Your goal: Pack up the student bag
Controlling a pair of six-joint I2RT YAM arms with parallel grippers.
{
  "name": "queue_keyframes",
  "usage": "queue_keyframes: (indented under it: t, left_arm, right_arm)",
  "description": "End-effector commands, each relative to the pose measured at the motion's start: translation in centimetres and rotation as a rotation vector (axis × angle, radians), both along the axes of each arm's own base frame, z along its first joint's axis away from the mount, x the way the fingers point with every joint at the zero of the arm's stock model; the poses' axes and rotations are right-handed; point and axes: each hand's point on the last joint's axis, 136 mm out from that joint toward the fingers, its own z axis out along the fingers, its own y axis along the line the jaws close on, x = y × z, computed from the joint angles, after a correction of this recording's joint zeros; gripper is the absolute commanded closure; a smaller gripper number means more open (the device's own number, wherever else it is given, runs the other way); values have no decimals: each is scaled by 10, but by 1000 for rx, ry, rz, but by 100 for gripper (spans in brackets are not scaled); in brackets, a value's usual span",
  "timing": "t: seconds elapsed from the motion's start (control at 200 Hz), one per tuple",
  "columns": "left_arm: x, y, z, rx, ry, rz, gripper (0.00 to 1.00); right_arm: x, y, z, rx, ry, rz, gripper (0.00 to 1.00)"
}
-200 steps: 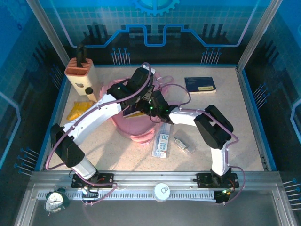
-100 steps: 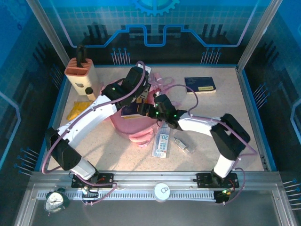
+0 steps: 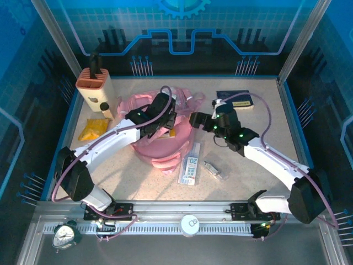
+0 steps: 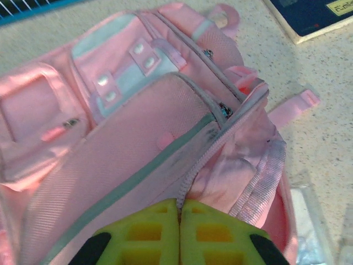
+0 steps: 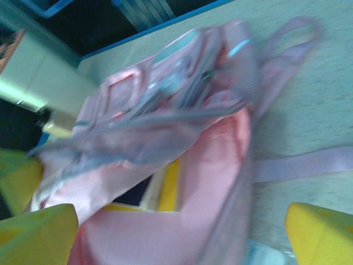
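**Mia:** Where is the big soft pink cloth backpack [image 3: 154, 146]?

**Ben:** It lies on the speckled table [image 3: 265, 149], near the middle, between the two arms. Its mouth is open.

**Mia:** Who is holding it?

**Ben:** The left gripper [image 4: 179, 232]. Its two yellow-green fingers are pressed tight together. The zip edge of the backpack runs right in between them, so I think it is pinching that edge.

**Mia:** And the right gripper [image 5: 179, 232]?

**Ben:** Its yellow fingers are spread wide apart and hold nothing. It hangs just by the mouth of the backpack.

**Mia:** Is anything inside?

**Ben:** I see a flat thing with a yellow edge [image 5: 168, 185] down in the opening. It is blurry, so I can't tell what it is.

**Mia:** So is the packing done?

**Ben:** No, I think there is a lot left. A dark blue flat book [image 3: 235, 99] lies out on the table at the back. A long clear pack with "20" on it [image 3: 190, 165] lies just beside the backpack, with a small clear thing [image 3: 215, 170] next to it. A yellow crinkly packet [image 3: 91, 130] is on the left side. If those all go in, they need picking up one by one, and then the zip needs closing.
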Motion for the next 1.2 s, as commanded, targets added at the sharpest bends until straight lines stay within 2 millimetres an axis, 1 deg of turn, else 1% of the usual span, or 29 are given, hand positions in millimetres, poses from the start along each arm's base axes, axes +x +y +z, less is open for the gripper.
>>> queue_keyframes:
  t: [0.0,0.065,0.125,0.19,0.225,0.3,0.325,0.51,0.52,0.62,0.65,0.71,0.745,0.795,0.84,0.936,1.021,1.196]
  left_arm:
    - [-2,-10,-8,-147,31,32,87]
    - [-10,-21,-22,-206,80,-3,74]
    - [-15,-25,-33,-234,121,-8,63]
    - [-21,-27,-40,-252,156,-15,56]
    - [-24,-28,-42,-260,168,-14,52]
    - [-29,-27,-39,-283,174,-13,44]
    - [-30,-26,-37,-289,173,-9,42]
    - [-37,-12,-22,-328,129,39,28]
    - [-38,-11,-22,-330,128,43,28]
    - [-38,-2,-22,-360,126,86,21]
    - [-38,1,-23,-365,130,101,19]
    - [-38,6,-26,-372,137,132,16]
    - [-38,10,-29,-378,143,151,14]
    - [-38,13,-32,-385,147,173,11]
    - [-38,17,-34,-393,148,197,8]
    - [-38,25,-38,-410,150,243,4]
    - [-38,33,-42,-427,148,294,1]
    - [-39,45,-43,-458,134,370,1]
  right_arm:
    - [0,-33,-19,-89,68,-32,0]
    - [10,-47,-24,-104,97,-53,0]
    - [21,-62,-30,-105,126,-88,0]
    - [34,-72,-37,-90,150,-102,0]
    - [42,-76,-38,-84,153,-110,0]
    - [57,-81,-45,-87,178,-113,0]
    - [63,-81,-45,-90,178,-111,1]
    - [106,-83,-54,-60,182,-95,0]
    - [108,-84,-57,-64,189,-96,0]
    - [129,-85,-65,-67,217,-94,1]
    - [134,-84,-71,-63,230,-90,0]
    - [145,-83,-78,-62,237,-84,0]
    - [152,-82,-77,-62,230,-72,0]
    - [160,-79,-81,-68,240,-54,0]
    - [167,-80,-83,-78,247,-51,0]
    - [182,-84,-94,-95,265,-54,0]
    - [191,-89,-103,-95,292,-52,0]
    - [202,-102,-118,-106,330,-73,0]
